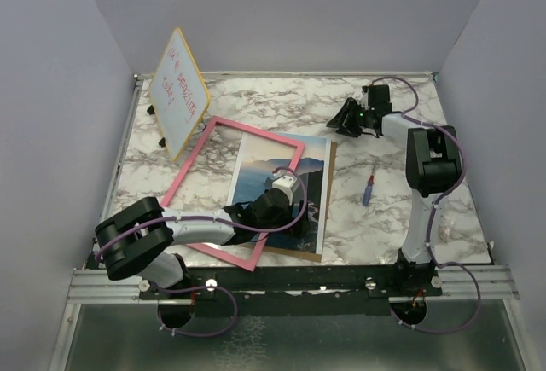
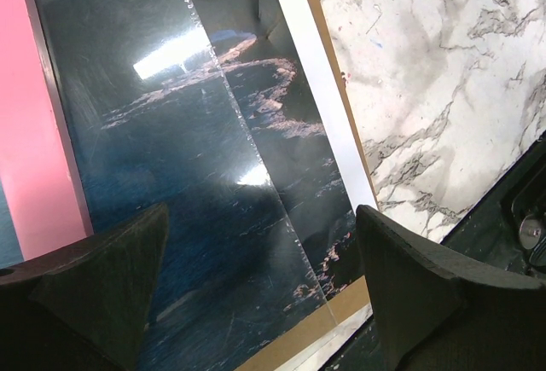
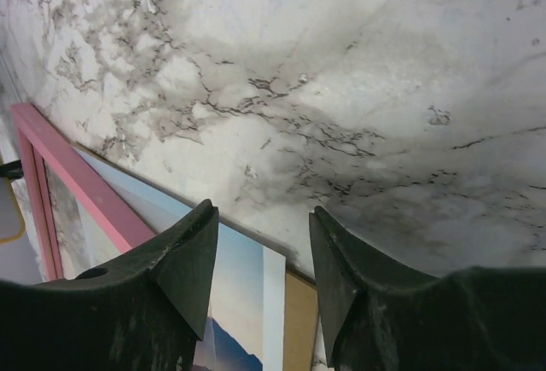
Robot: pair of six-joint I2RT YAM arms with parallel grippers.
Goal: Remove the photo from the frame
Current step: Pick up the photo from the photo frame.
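The pink frame (image 1: 256,130) lies flat and skewed on the marble table. The photo (image 1: 266,166), a dark headland over blue sea, lies under it and sticks out to the right on a brown backing board (image 1: 331,185). My left gripper (image 1: 297,222) hovers over the photo's near right corner, open wide with nothing between its fingers. In the left wrist view (image 2: 260,252) I see the dark sea of the photo (image 2: 213,175), a clear sheet's edge (image 2: 247,158) and the pink frame (image 2: 34,132). My right gripper (image 1: 337,122) is at the back, near the photo's far right corner. It (image 3: 263,243) stands open and empty over the bare marble.
A yellow-edged whiteboard (image 1: 181,89) with red writing stands tilted at the back left, just beyond the frame's far corner. A small blue and red tool (image 1: 368,190) lies on the marble (image 1: 392,158) to the right of the photo. The black rail (image 1: 341,279) runs along the near edge.
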